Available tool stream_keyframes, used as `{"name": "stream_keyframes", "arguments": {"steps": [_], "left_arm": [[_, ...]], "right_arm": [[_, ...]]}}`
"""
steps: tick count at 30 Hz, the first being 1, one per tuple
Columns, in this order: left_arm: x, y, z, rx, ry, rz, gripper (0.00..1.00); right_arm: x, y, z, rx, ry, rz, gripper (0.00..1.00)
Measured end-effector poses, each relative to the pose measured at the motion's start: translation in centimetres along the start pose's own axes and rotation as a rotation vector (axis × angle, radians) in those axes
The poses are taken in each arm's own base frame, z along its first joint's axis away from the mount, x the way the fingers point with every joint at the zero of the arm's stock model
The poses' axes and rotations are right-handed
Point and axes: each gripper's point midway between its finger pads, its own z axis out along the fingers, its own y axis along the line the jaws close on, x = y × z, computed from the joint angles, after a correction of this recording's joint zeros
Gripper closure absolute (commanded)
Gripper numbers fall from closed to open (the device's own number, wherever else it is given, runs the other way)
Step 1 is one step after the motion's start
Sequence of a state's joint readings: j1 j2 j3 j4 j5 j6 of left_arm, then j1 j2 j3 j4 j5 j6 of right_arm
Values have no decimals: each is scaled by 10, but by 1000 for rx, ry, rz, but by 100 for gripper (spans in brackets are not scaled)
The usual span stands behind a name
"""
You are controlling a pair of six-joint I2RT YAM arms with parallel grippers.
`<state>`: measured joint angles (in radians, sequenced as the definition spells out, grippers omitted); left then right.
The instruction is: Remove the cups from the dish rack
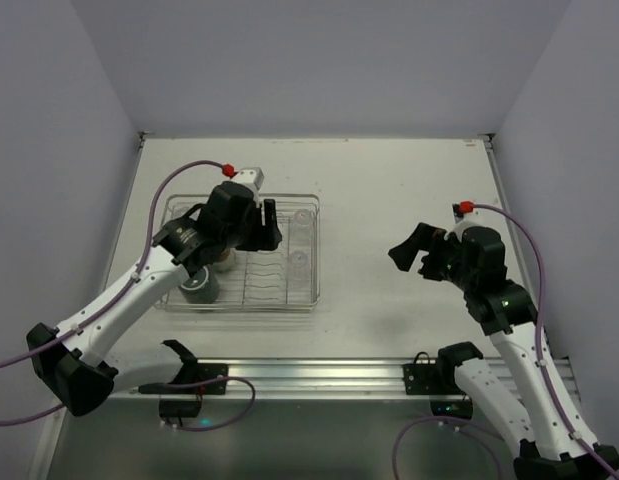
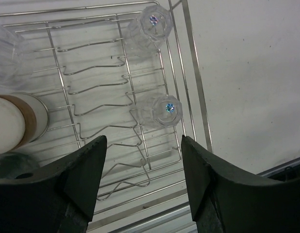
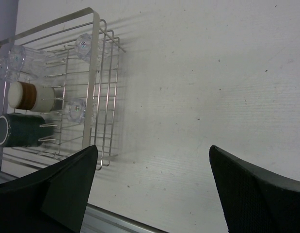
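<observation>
The silver wire dish rack (image 1: 311,250) sits left of centre; it also shows in the left wrist view (image 2: 186,73) and the right wrist view (image 3: 95,58). In it are two clear tumblers on the right side (image 2: 150,25) (image 2: 160,110), a third clear tumbler (image 2: 8,53), a cream cup with a brown band (image 2: 16,121) and a dark grey-green mug (image 1: 199,287). My left gripper (image 2: 142,145) hovers open and empty above the rack's plate slots (image 1: 270,224). My right gripper (image 1: 409,250) is open and empty over bare table right of the rack (image 3: 153,150).
A metal rail (image 1: 319,375) runs along the table's near edge, with cables by the arm bases. Grey walls close in the table at the back and sides. White table surface (image 1: 389,190) lies between the rack and my right arm.
</observation>
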<state>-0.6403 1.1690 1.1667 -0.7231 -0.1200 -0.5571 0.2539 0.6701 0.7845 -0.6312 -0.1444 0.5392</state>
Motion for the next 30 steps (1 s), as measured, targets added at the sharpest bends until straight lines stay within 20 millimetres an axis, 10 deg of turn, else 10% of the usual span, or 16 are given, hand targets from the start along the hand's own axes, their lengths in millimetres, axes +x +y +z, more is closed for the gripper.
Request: {"name": "stream_keyframes", "arguments": {"steps": [14,30], "left_arm": [[85,-40,58,-78,247,173,32],[74,-47,84,-131,246,162,35]], "right_arm": [[-2,2,-4,-5,-15,17,1],[-4,4,-8,-15,-33,15,1]]}}
